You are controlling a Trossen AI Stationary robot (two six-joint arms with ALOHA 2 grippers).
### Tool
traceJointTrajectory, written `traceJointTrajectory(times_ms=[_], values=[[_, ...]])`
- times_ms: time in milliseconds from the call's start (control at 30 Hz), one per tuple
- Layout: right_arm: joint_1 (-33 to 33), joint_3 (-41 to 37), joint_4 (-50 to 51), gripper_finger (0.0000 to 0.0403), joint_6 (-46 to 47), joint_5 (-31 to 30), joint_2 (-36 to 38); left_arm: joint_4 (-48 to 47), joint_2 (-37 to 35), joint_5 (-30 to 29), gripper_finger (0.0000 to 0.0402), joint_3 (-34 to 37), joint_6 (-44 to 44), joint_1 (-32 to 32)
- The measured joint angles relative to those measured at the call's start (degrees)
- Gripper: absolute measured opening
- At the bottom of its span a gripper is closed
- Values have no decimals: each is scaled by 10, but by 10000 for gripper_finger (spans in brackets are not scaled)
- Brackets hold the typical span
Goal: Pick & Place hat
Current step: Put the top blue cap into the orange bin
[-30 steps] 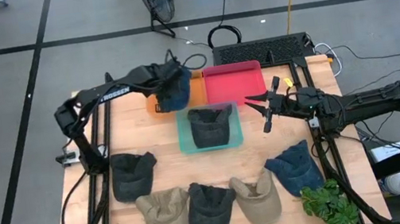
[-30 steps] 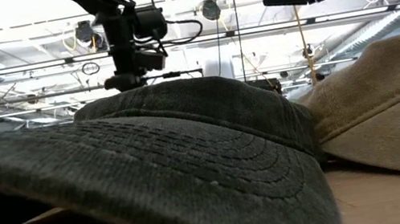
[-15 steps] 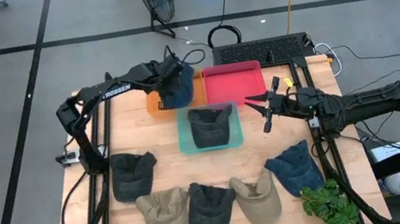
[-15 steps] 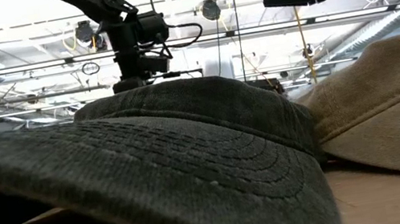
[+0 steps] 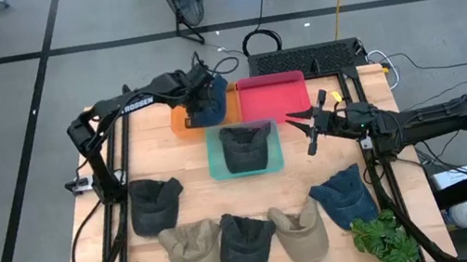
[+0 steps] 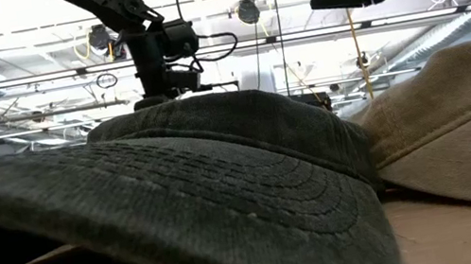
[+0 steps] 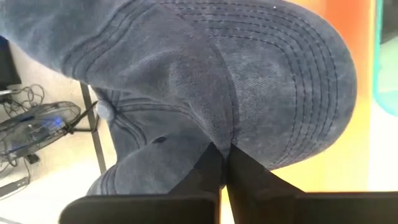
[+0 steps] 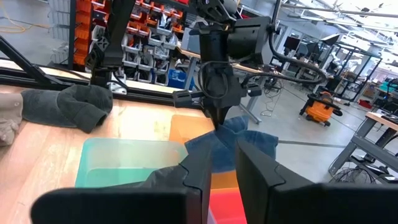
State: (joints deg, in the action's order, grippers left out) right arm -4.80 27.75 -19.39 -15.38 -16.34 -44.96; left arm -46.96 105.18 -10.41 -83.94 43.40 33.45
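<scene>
Left claw [image 5: 200, 90] pinching blue hat [image 5: 208, 105] over orange tray [image 5: 183, 120].
Tray sits at table's [image 5: 179, 154] far side. Right claw [image 5: 306, 127] hovers right of green tray [image 5: 215, 157], fingers slightly parted, empty.

**Blue hat held above the orange tray**

The blue hat [image 5: 208, 105] is made of faded denim with rows of stitching on its brim. It hangs crumpled from the left tool [image 5: 199, 86], which pinches a fold of the cloth, over the orange tray [image 5: 182, 123] at the far side of the bench. Its brim points toward the green tray [image 5: 215, 155].
</scene>
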Motion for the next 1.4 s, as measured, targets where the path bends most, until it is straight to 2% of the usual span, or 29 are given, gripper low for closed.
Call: traceJointTrajectory(times_ms=[867, 933, 1033, 1100, 1167, 1233, 1333, 1400], values=[[0, 0, 13, 50, -3, 0, 0, 6, 6, -3, 108, 0, -40, -27], [0, 0, 13, 50, -3, 0, 0, 14, 6, -18, 110, 0, -37, -27], [0, 0, 13, 50, -3, 0, 0, 54, 6, -79, 110, 0, -29, -28], [0, 0, 13, 50, -3, 0, 0, 102, 6, -120, 110, 0, -29, -25], [0, 0, 13, 50, -3, 0, 0, 172, 6, -131, 111, 0, -53, -18], [0, 0, 13, 50, -3, 0, 0, 236, 6, -90, 111, 0, -100, -7], [0, 0, 15, 50, -3, 0, 0, 293, 6, 20, 111, 0, -177, 10], [0, 0, 19, 50, -4, 0, 0, 312, 6, 48, 111, 0, -222, 18]])
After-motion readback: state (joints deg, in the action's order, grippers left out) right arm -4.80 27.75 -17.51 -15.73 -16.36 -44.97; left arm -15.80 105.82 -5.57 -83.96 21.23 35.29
